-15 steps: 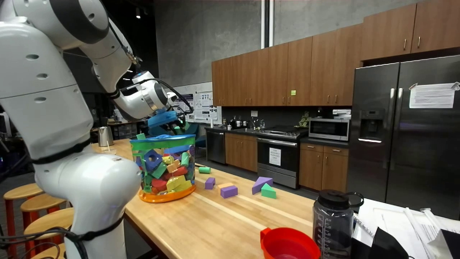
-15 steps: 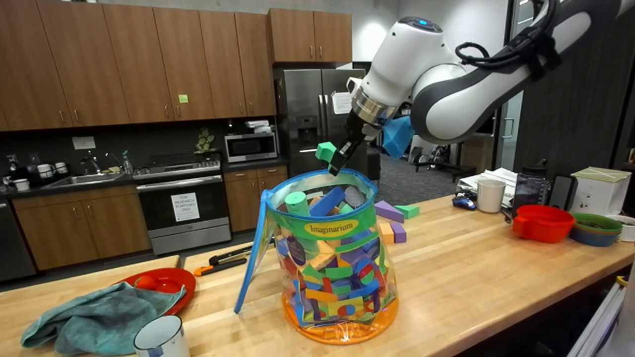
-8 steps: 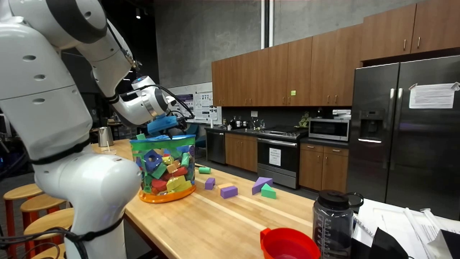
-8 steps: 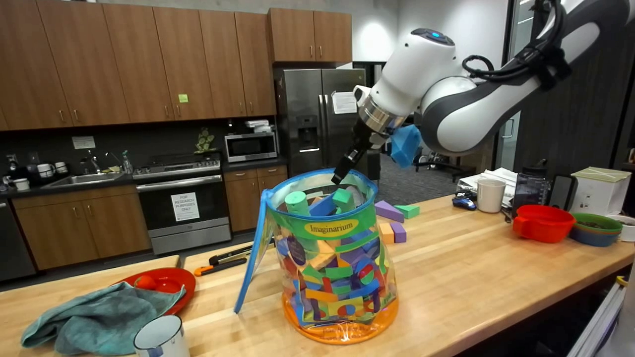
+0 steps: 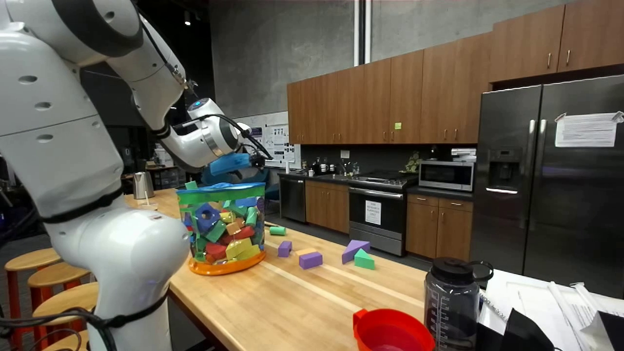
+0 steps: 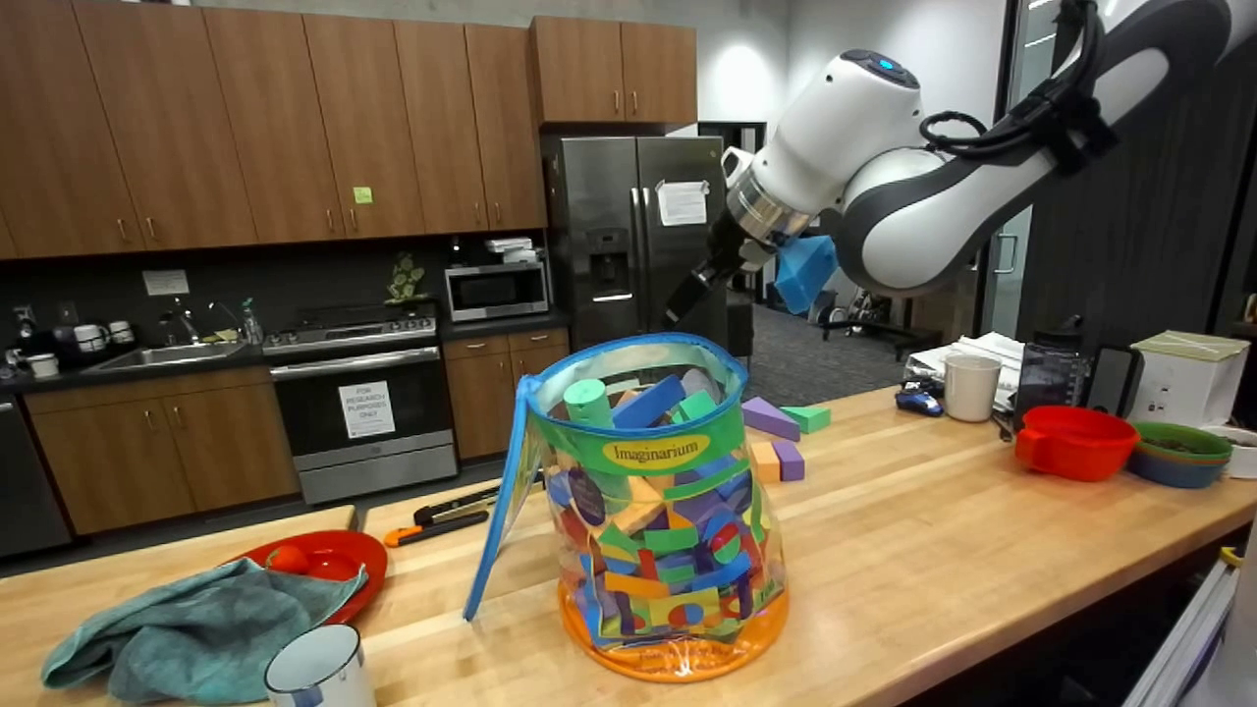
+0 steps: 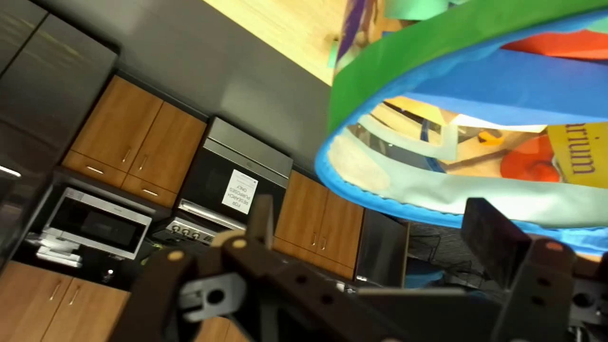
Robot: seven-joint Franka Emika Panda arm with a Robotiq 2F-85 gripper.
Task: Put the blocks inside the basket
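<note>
In both exterior views the see-through basket (image 6: pixel 655 452) stands on the table, filled with coloured blocks. A green block (image 6: pixel 695 406) lies on top of the pile, beside a blue one (image 6: pixel 648 403). Outside it, on the tabletop, rest a purple triangle (image 5: pixel 355 250), a green triangle (image 5: pixel 364 260), a purple block (image 5: pixel 310 260), an orange block (image 5: pixel 304 251), a purple arch (image 5: pixel 284 248) and a green cylinder (image 5: pixel 278 230). My gripper (image 7: pixel 370 213) is open above the far side of the basket's rim, its fingers wide apart with nothing between them.
The basket's clear lid (image 6: pixel 501 511) hangs down its side. A red bowl (image 5: pixel 392 331) and a dark bottle (image 5: pixel 452 302) stand at one end of the table. Near the basket are a box cutter (image 6: pixel 437 525), a red plate (image 6: pixel 358 560), a cloth (image 6: pixel 196 628) and an enamel mug (image 6: pixel 319 668).
A second ago my gripper held the green block above the basket. It has opened, the block has dropped onto the pile inside, and the gripper has lifted slightly away from the rim.
</note>
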